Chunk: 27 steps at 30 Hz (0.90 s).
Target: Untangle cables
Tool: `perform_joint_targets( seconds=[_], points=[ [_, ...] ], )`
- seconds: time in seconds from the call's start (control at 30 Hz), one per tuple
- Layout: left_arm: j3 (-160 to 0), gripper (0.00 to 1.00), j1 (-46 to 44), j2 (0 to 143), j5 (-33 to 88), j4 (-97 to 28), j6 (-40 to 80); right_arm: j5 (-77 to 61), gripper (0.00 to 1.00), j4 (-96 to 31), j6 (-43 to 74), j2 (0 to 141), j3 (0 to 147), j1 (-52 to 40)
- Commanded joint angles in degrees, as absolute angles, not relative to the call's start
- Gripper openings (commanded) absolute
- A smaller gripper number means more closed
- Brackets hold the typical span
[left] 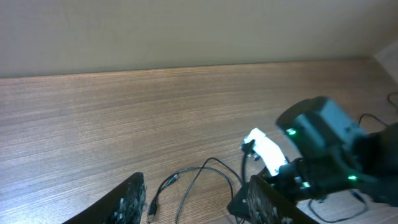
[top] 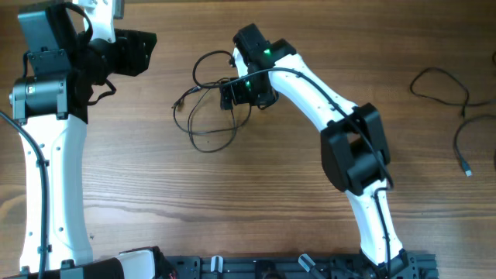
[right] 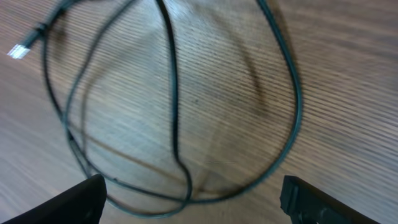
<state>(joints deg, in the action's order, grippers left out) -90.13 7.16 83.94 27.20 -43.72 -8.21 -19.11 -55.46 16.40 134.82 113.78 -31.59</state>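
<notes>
Thin, glossy black cables (right: 173, 93), perhaps two, loop over grained wooden table (top: 232, 209).

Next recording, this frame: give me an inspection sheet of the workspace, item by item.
Surface: wooden table, plain grain.
Job's things: tangled cables in overlapping loops left of centre; loose cables lie apart at the right edge.
Clutter: nothing seen.
Claws: right claw open above the tangle's loops, holding nothing; left claw open, apart from the tangle.
Cables: thick arm cable runs along the right arm.
Surroundings: pale wall beyond the table's far edge; black rail at the near edge.
</notes>
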Motion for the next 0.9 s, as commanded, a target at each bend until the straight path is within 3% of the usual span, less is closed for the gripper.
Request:
perform_joint_targets(
  seconds=[0.0,0.13,0.47,0.77,0.8,0.87],
  points=[
    [-89.9,0.55,7.5,83.6,26.7,-43.9,-7.6,-23.2,0.92,-53.8,16.1,137.3,114.2,-32.2],
    [-89.9,0.55,7.5,83.6,26.7,-43.9,-7.6,-24.1,0.92,-51.9,16.9,137.8,113.9,-32.6],
    [-89.9,0.56,7.5,83.6,27.2,-43.9,-7.6,-24.5,0.81,-50.1,17.0,140.4,113.9,-33.8],
    [-89.9,0.56,7.5,83.6,27.1,-43.9,-7.6,-24.0,0.56,-48.7,16.7,140.5,113.9,-33.8],
    [-89.9,0.56,7.5,83.6,27.1,-43.9,-7.6,-24.0,0.49,-48.7,16.8,140.5,113.9,-33.8],
    [-89.9,0.57,7.5,83.6,27.1,-43.9,-7.6,-24.1,0.28,-48.7,16.8,140.5,113.9,-33.8]
  ],
)
